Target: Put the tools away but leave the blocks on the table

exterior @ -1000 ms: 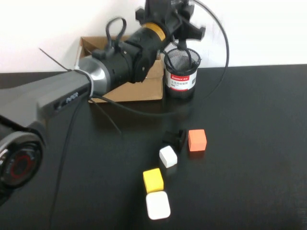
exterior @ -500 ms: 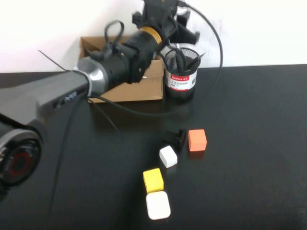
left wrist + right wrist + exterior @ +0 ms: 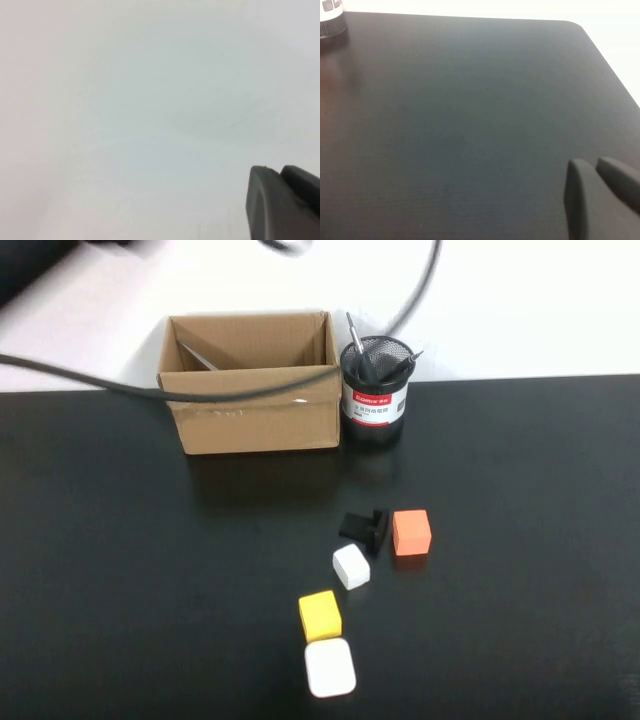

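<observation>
Slim tools (image 3: 378, 355) stand in the black mesh cup (image 3: 375, 405), one metal tip (image 3: 352, 328) poking up above its rim. Four blocks lie on the black table (image 3: 520, 540): orange (image 3: 411, 532), small white (image 3: 351, 566), yellow (image 3: 319, 615), and a flat white rounded square (image 3: 329, 667). My left gripper (image 3: 272, 170) is lifted away and faces the white wall, shut and holding nothing. In the high view only a blur of the left arm (image 3: 40, 252) and its cable (image 3: 90, 383) show. My right gripper (image 3: 590, 162) hangs shut over bare table, out of the high view.
An open cardboard box (image 3: 250, 415) stands left of the cup at the table's back edge. A small black clip-like piece (image 3: 364, 527) lies beside the orange block. The cup's base (image 3: 331, 22) shows at the corner of the right wrist view.
The left arm, which reached over the mesh cup, has swung up and back out of the high view. Its gripper has gone from open to shut. The blocks have not moved.
</observation>
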